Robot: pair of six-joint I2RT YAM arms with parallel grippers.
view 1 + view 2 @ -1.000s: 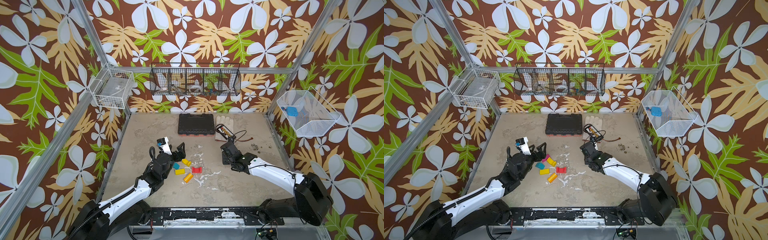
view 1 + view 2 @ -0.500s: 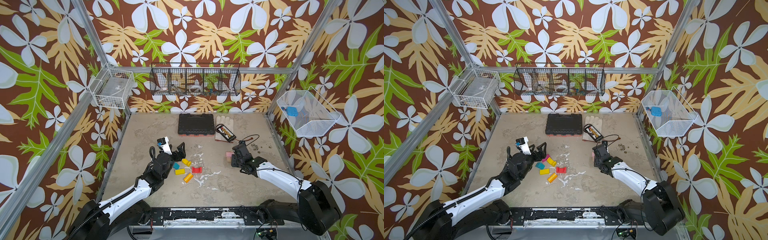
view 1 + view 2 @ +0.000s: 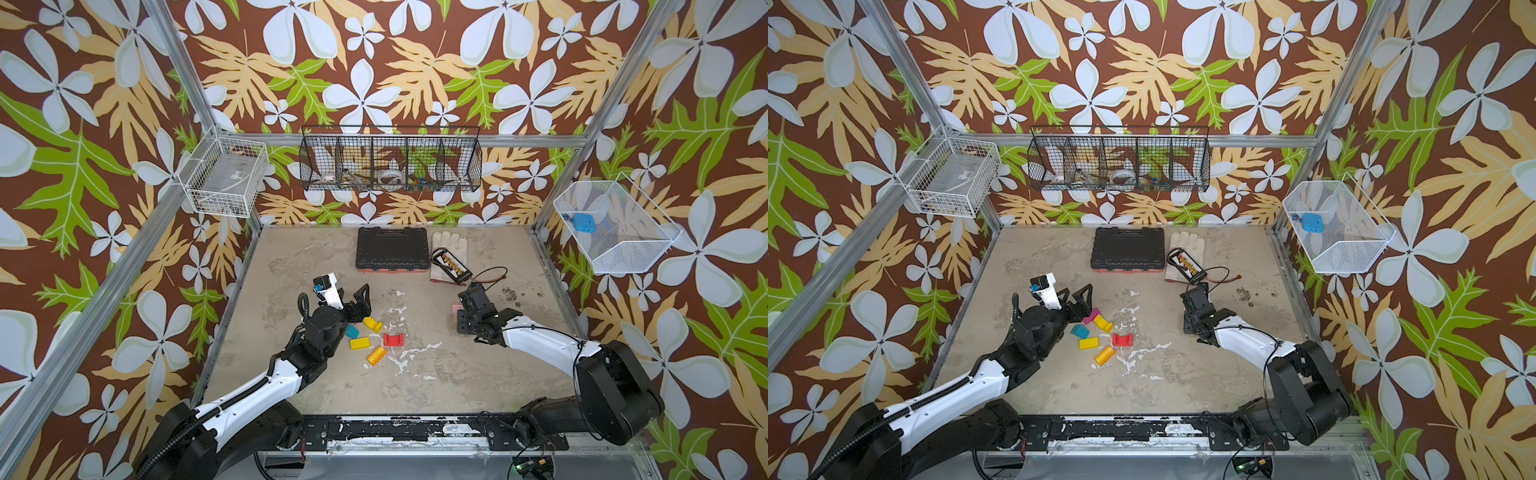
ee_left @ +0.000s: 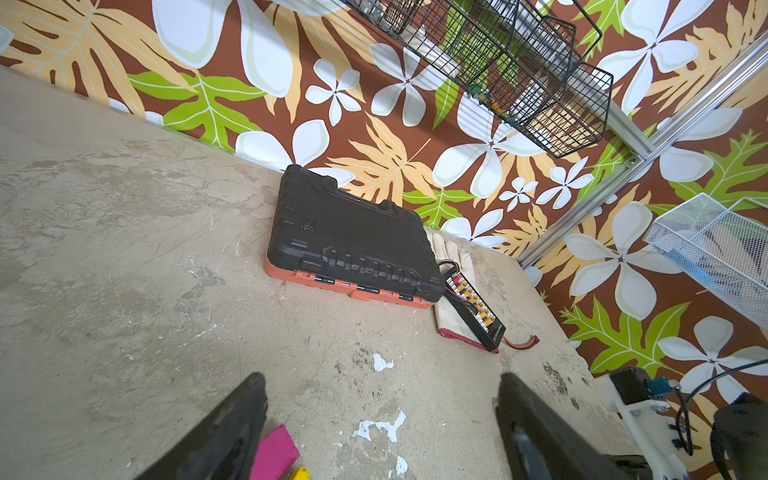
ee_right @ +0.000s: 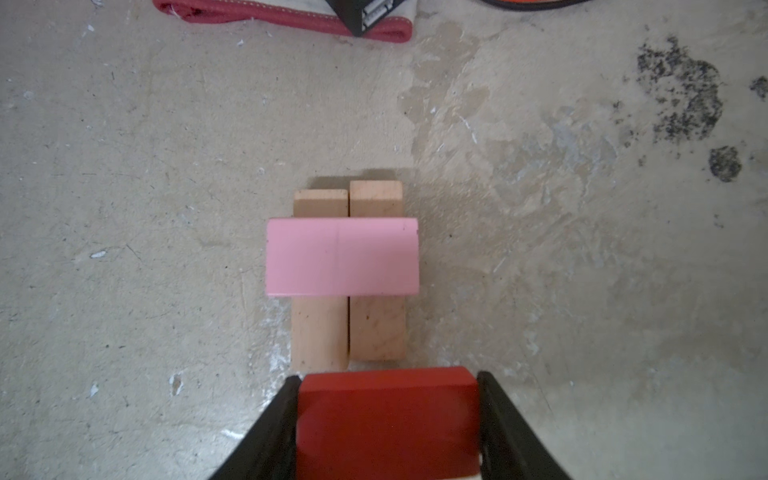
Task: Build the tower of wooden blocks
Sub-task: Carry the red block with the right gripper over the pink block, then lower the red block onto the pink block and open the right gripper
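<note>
Red paint shows between the jaws of the right gripper (image 5: pixel 388 382), which are closed on the two sides of a red block (image 5: pixel 388 428), held close to one end of the tan planks (image 5: pixel 320 328). These two planks lie flat and side by side, touching, with a pink block (image 5: pixel 340 257) laid crosswise on top. In both top views this low stack sits at about 3 o'clock from the middle of the table (image 3: pixel 291 270). The left gripper (image 4: pixel 380 382) has its jaws spread wide and grips nothing; a magenta block (image 4: pixel 274 453) lies just beside one finger. Loose pieces lie scattered toward 9 o'clock of the middle: a teal block (image 3: pixel 352 331), a yellow block (image 3: pixel 372 324), a yellow brick (image 3: pixel 360 343), a red arch (image 3: pixel 393 339) and an orange half-cylinder (image 3: pixel 376 355). A black tool case (image 3: pixel 392 249) lies at 12 o'clock and a glove (image 3: pixel 449 245) at 1 o'clock.
</note>
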